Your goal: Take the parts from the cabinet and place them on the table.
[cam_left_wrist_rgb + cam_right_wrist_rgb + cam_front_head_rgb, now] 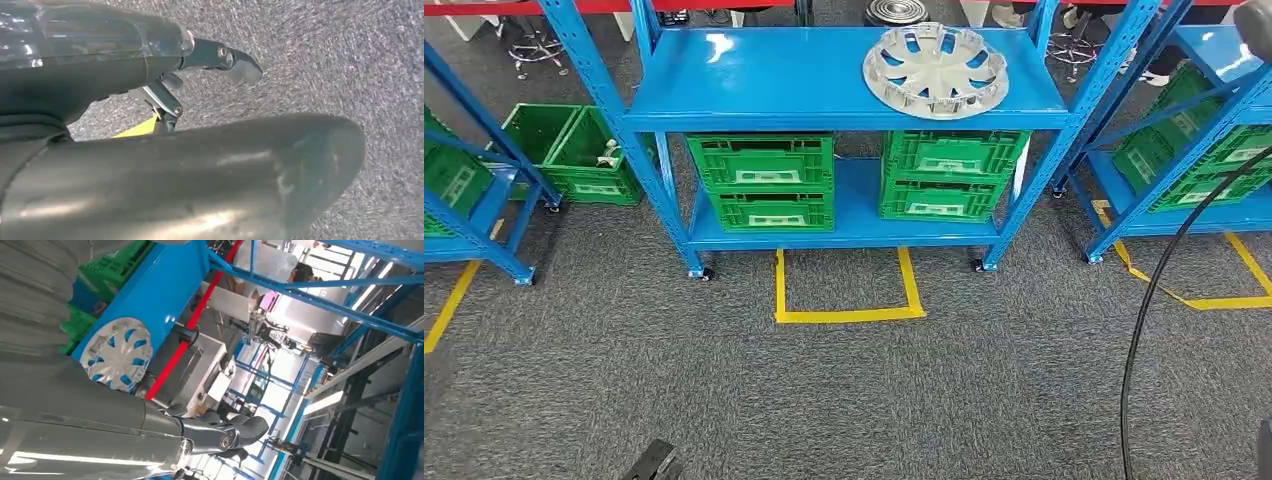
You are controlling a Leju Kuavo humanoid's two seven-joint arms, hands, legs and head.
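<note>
Floor: grey, coarse looped carpet (844, 400) lies nearest in the head view, marked with a square of yellow tape (848, 288) in front of the rack.
Cable: a thin black cable (1146, 310) curves up the right side.
Rack: a blue painted steel shelving unit (754, 80) on small castors stands beyond the tape.
Part: a round silver plastic wheel cover with spoke cut-outs (935, 69) lies flat on the top shelf, toward its right end.
Crates: green ribbed plastic crates (761, 182) sit stacked in pairs on the lower shelf.
Left wrist view: the left hand (210, 75) hangs over the carpet, its smooth grey thumb large in front, dark fingers (235, 62) spread and holding nothing.
Right wrist view: the right hand (220, 432) is raised, pointing towards the rack, dark fingers lying close but gripping nothing; whether they count as closed cannot be told.
Progress: nothing is picked yet; the wheel cover rests untouched on the shelf, well apart from both hands. Reach, grasp, carry and placing all appear left to do.
</note>
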